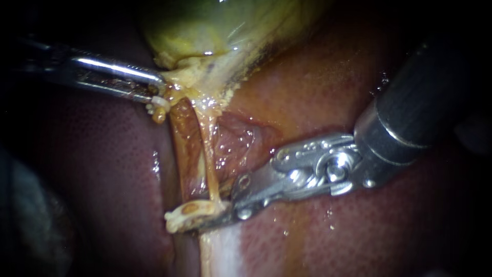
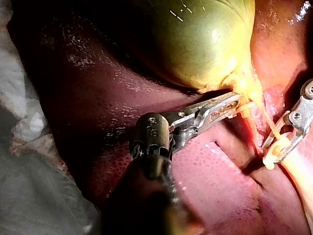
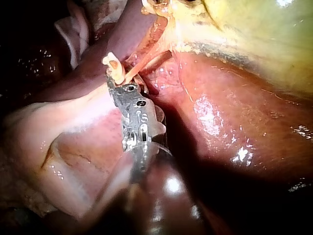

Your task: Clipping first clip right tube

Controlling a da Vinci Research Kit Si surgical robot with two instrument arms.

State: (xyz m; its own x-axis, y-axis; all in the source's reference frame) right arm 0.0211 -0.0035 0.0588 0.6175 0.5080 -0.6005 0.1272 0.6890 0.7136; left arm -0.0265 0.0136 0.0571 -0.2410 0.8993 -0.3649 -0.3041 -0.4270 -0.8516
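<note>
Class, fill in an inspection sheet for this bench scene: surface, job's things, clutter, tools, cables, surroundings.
Surface: wet liver, gallbladder lying on it.
Job's things: thin tube runs from the gallbladder down to a cream clip.
Clutter: nothing seen.
Tools: left instrument, tool shut on the gallbladder's neck; right instrument, tool holding the clip at the tube's lower end.
Cables: nothing seen.
Surroundings: pale cloth beside the liver.

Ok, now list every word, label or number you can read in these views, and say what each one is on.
No text can be read.
On the left instrument, jaws shut on the gallbladder: small marks on its wrist, too small to read.
On the right instrument, jaws shut on the clip: marks on its wrist, too blurred to read.
On the liver and the tube: none.
</note>
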